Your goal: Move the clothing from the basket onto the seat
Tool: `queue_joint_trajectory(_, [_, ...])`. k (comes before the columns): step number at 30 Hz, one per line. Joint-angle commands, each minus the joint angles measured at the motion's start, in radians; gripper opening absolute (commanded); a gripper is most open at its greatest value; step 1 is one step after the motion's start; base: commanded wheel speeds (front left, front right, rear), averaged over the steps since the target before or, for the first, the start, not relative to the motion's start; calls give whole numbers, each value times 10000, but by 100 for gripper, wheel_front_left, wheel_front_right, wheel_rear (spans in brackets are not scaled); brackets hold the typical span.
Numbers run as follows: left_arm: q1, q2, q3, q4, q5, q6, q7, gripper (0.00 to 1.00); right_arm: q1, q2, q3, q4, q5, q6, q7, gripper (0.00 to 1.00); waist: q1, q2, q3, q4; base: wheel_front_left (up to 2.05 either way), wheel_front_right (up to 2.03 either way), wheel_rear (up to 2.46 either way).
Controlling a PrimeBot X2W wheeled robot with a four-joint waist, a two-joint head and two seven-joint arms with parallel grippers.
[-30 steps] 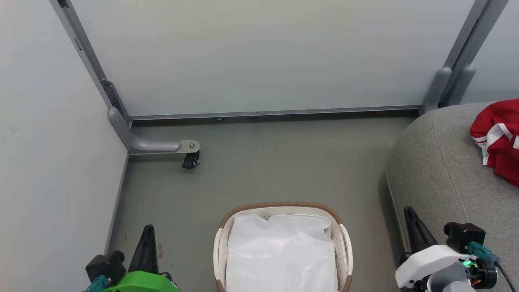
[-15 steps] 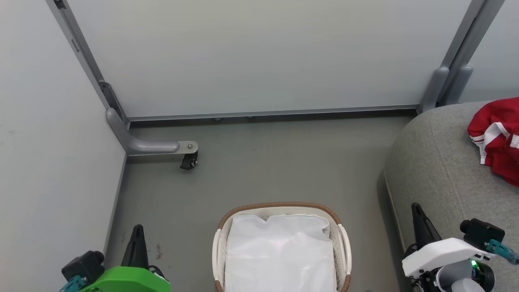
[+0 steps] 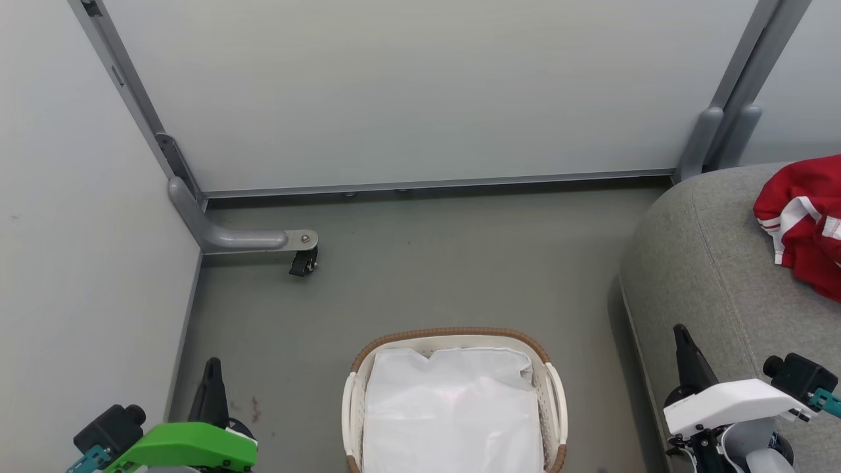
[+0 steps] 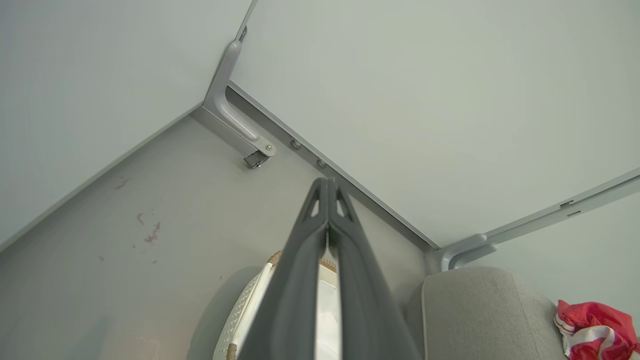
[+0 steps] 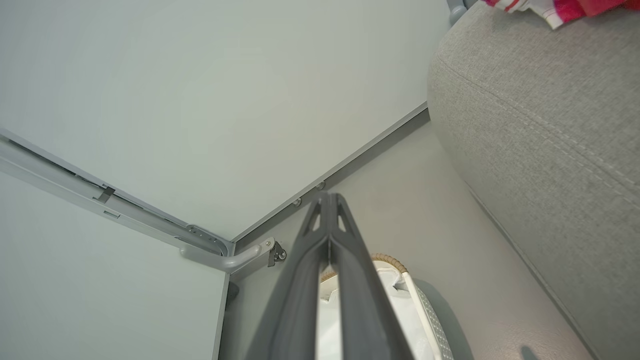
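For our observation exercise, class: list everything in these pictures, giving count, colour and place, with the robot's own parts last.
clothing: one heap, red and white, on the seat, far right
seat: one, grey, right
basket: one, cream, brown rim, floor, bottom centre
liner cloth: one, white, inside the basket
castor: one, black, floor, left
left end effector: one, dark, shut, lower left
right end effector: one, dark, shut, lower right

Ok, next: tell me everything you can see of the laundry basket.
The laundry basket is oval, cream-white perforated plastic with a brown woven rim and pale side handles. It stands upright on the grey floor, apart from the grey sofa seat to its right. A white cloth liner covers its inside, with nothing lying on top. The head view's bottom edge cuts off its near end.
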Motion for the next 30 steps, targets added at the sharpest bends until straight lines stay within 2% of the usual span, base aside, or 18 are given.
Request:
queue_joint_trajectory(1, [-323,28,104,-187,-336,-51,81,0,-143,-71,-55,-199,347,-4,88,0,0,0,-1,-7,0,0,0])
queue_joint_trajectory(30, [-567,43,648,-527,-3446,-187,1003,0,-161,-109,-248,-654,3678,-6,1006,0,0,0,-14,-150,0,0,0])
